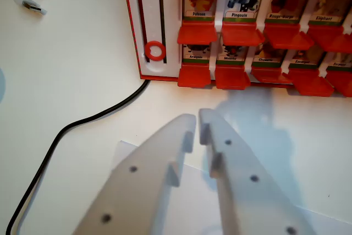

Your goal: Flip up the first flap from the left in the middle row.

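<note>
Seemingly nothing is flipped yet: the white plastic gripper point(197, 119) is hovering nearly closed, holding nothing, over the white table point(71, 75). At twelve o'clock, the red-framed animal-card game board point(165, 75) is showing the target red "Poisson" flap point(198, 12) untouched.

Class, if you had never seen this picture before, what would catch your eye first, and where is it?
The red game board with its rows of picture flaps fills the top right. The white gripper reaches up from the bottom middle, its tips nearly together, short of the board. A black cable curves across the left.
</note>
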